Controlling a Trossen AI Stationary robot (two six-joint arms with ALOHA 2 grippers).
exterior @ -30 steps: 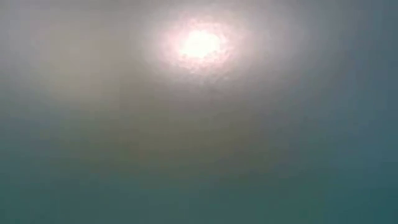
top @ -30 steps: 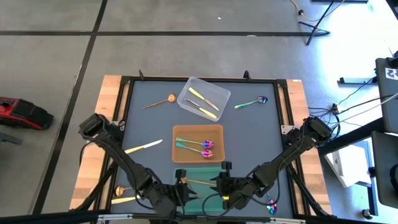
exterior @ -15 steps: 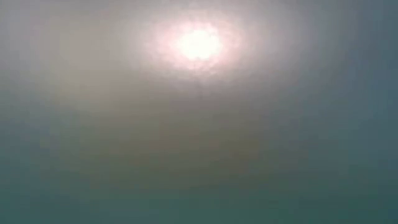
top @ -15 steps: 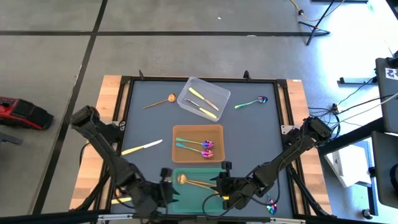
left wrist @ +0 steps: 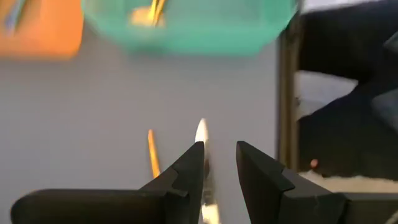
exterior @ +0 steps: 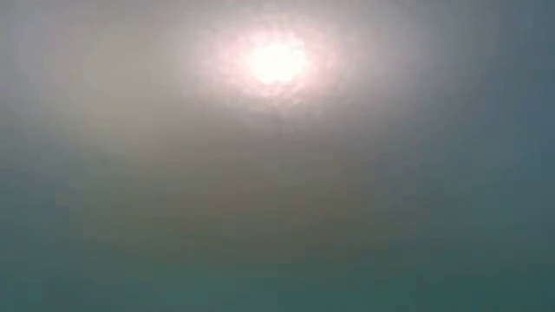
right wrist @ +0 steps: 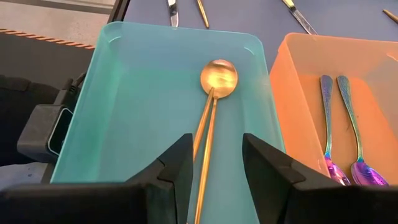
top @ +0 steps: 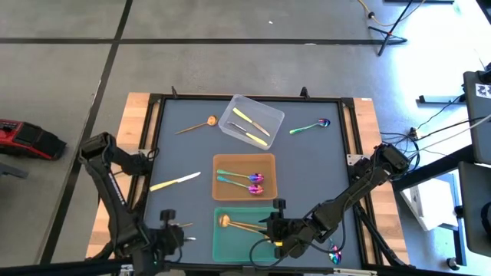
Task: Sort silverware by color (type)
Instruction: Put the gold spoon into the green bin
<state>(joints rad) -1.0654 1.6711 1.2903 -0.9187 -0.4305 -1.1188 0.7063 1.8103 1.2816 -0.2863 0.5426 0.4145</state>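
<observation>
My left gripper (top: 184, 231) (left wrist: 219, 155) is open near the table's near-left edge. It is low over a pale yellow knife (left wrist: 201, 132), with a copper spoon's handle (left wrist: 151, 152) beside it. My right gripper (top: 261, 232) (right wrist: 216, 155) is open over the green bin (top: 230, 241) (right wrist: 143, 93). The handles of two copper spoons (right wrist: 217, 78) lying in that bin run between its fingers. The orange bin (top: 265, 159) holds two rainbow spoons (top: 239, 179). The clear bin (top: 230, 123) holds yellow knives (top: 252, 123). The low view shows only a blur.
Loose on the dark mat lie a copper spoon (top: 198, 125) far left, a rainbow spoon (top: 311, 126) far right, a knife (top: 175, 181) left of the orange bin, and a rainbow spoon (top: 335, 254) at the near right edge.
My left gripper has drawn back out of the green bin's left end, toward the table's left along the near edge. A copper spoon's bowl now shows uncovered in that bin. My right gripper has kept still.
</observation>
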